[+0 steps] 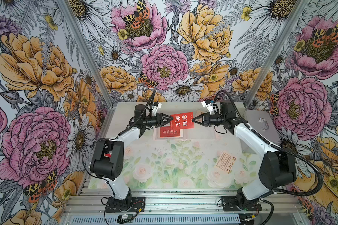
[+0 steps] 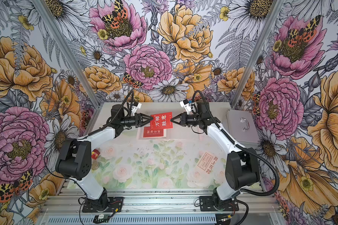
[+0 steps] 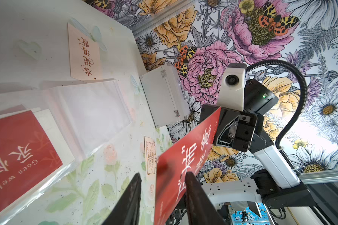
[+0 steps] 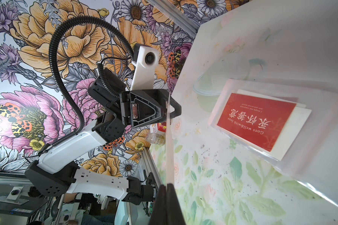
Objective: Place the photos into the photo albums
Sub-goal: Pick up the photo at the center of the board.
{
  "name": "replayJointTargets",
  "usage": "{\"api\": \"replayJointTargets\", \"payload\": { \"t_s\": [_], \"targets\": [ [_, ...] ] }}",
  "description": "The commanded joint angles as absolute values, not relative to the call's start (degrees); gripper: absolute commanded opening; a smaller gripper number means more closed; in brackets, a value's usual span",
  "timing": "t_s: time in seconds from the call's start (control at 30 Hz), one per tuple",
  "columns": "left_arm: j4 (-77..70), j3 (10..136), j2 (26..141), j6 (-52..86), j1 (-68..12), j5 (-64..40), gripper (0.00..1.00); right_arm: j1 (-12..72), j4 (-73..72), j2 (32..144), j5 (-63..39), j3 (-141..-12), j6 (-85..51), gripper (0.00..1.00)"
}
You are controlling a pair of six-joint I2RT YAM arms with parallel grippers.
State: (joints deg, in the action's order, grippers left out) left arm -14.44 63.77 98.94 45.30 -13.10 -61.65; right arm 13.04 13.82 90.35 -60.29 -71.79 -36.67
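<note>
Flat rectangular red photo [image 1: 182, 120], clear plastic album [image 1: 200, 134]

red carton [image 2: 95, 153]: partly hidden by left arm [image 2: 74, 155] | sleeved red photo [image 3: 21, 148]: cut by frame edge

Around you, flower-and-moth printed wallpaper walls [image 1: 164, 64], silver aluminium corner posts [image 1: 87, 52], pale rose-patterned tabletop [image 1: 164, 165], ribbed aluminium front rails [image 1: 183, 202]
</note>
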Motion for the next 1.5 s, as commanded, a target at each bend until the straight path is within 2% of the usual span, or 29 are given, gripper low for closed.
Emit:
{"api": "replayJointTargets", "payload": {
  "t_s": [0.0,0.4,0.77,0.93,1.1,1.2,1.33,1.47],
  "targets": [
    [-15.71,64.53,99.53,45.24,-14.58,-63.98,0.37,12.43,12.04,89.10,-60.20,-71.89,-37.26,0.01],
    [-15.69,63.73,98.44,45.21,-13.66,-62.79,0.24,12.13,12.04,89.59,-59.11,-71.41,-37.35,0.01],
    [-15.98,62.69,97.31,45.19,-13.10,-62.10,0.06,12.00,12.04,90.37,-58.14,-71.11,-37.50,0.01],
    [-17.08,61.92,97.38,45.42,-12.14,-61.22,0.03,11.95,12.13,90.61,-58.25,-70.64,-37.19,0.02],
    [-24.91,59.11,97.30,50.28,-10.47,-60.47,0.00,11.75,12.19,91.27,-58.01,-70.01,-37.10,0.04],
    [-29.48,57.48,97.44,53.02,-9.52,-60.13,0.00,11.42,12.17,91.47,-57.68,-69.68,-36.69,0.08],
    [-35.62,54.37,97.06,57.47,-7.37,-58.00,0.00,11.06,12.30,92.42,-56.52,-69.58,-37.01,0.24],
    [-35.63,51.92,95.78,57.22,-5.13,-54.81,0.00,10.75,12.39,92.91,-54.72,-68.78,-36.41,0.30]
  ]
}}
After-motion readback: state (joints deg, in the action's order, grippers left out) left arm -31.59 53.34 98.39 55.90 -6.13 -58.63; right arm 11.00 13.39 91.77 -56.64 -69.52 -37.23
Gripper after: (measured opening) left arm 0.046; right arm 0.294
